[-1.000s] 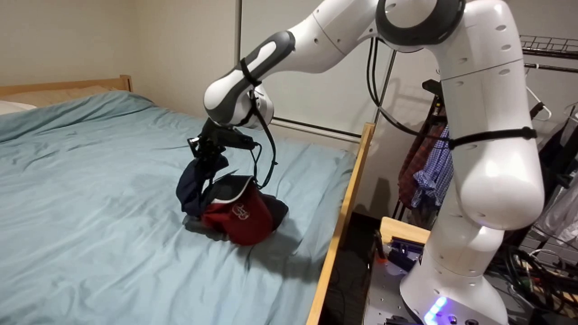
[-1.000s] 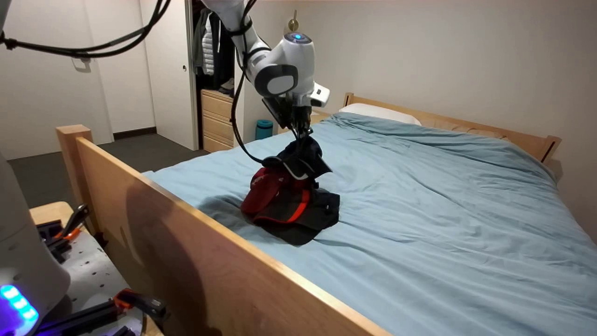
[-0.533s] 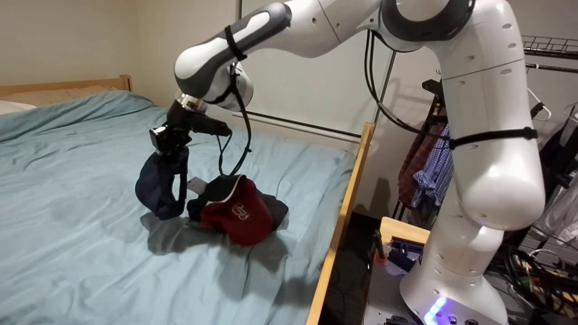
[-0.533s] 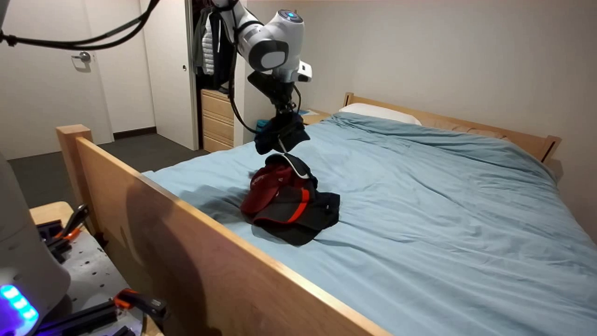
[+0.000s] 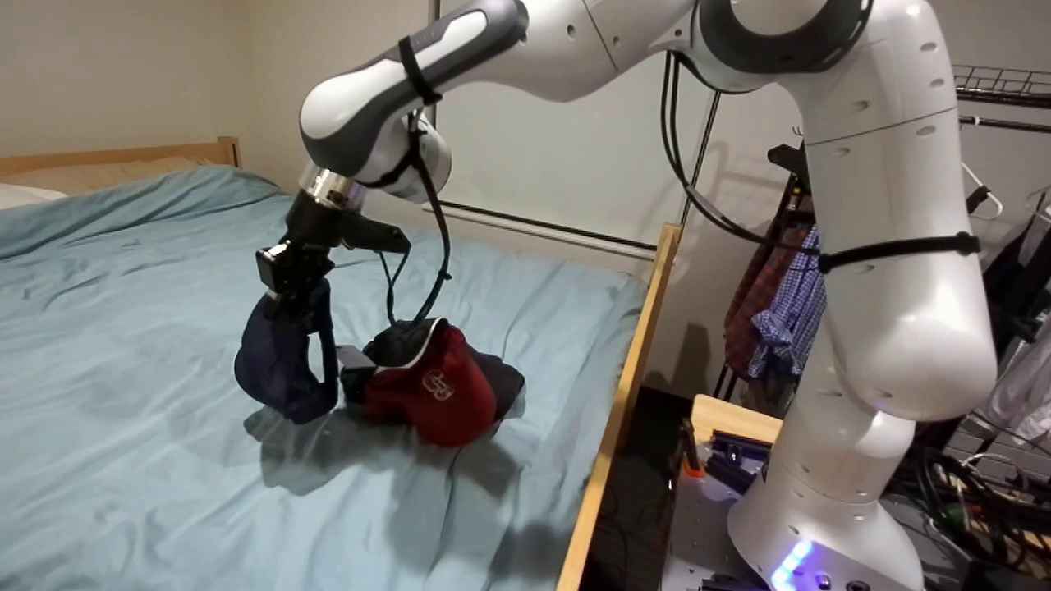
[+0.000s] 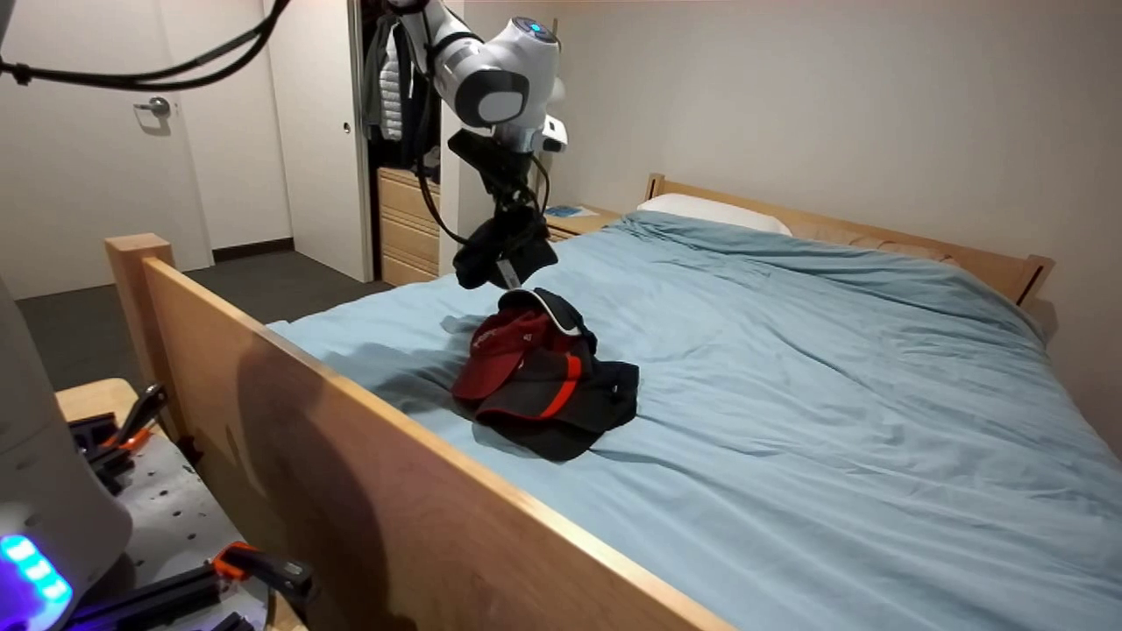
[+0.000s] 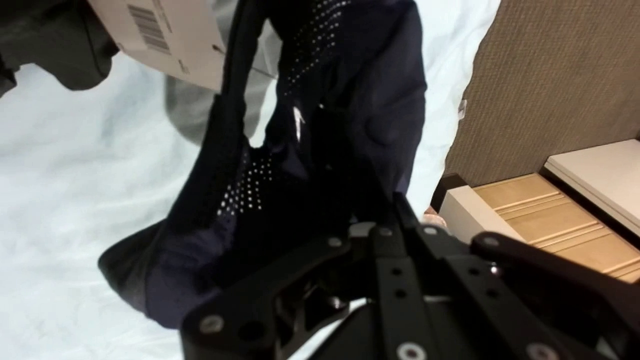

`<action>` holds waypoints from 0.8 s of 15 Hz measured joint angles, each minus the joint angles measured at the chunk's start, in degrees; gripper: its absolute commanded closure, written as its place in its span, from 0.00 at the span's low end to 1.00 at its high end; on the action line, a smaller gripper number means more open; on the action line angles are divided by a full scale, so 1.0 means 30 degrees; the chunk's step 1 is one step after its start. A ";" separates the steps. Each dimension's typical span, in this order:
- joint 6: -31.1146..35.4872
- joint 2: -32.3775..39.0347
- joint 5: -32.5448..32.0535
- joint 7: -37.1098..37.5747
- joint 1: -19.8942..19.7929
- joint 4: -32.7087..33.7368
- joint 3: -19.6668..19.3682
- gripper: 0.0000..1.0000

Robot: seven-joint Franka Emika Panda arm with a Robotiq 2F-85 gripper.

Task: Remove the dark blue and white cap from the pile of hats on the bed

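Observation:
My gripper [image 5: 293,307] is shut on the dark blue cap [image 5: 271,365] and holds it in the air above the bed [image 5: 123,394], beside the pile of hats. A white tag [image 6: 508,273] hangs from this cap. In the wrist view the cap [image 7: 385,85] fills the middle, inside showing, with rows of white dots. The fingertips [image 7: 402,205] are partly lost against the dark cloth. The cap's front marking is hidden. The pile holds a red cap [image 5: 443,394], a black cap with a white edge [image 6: 570,308] and a black cap with a red stripe [image 6: 521,394].
The wooden footboard [image 6: 421,456] stands between the robot's base and the pile. A loop of arm cable [image 5: 443,246] hangs close above the pile. A nightstand [image 6: 583,221] stands beyond the bed, near a wooden drawer unit [image 6: 408,228].
My gripper has lifted the dark blue cap off the pile and carried it sideways, away from the other hats. In the last second it rose slightly. The other hats stayed.

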 measured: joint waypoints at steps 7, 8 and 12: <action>-0.3749 0.0640 0.4738 -0.3989 -0.0121 -0.0950 0.1224 0.98; -0.3771 0.0685 0.4761 -0.3851 0.0066 -0.1315 0.0906 0.98; -0.5171 0.1178 0.4793 -0.3822 0.0270 -0.2282 0.0012 0.97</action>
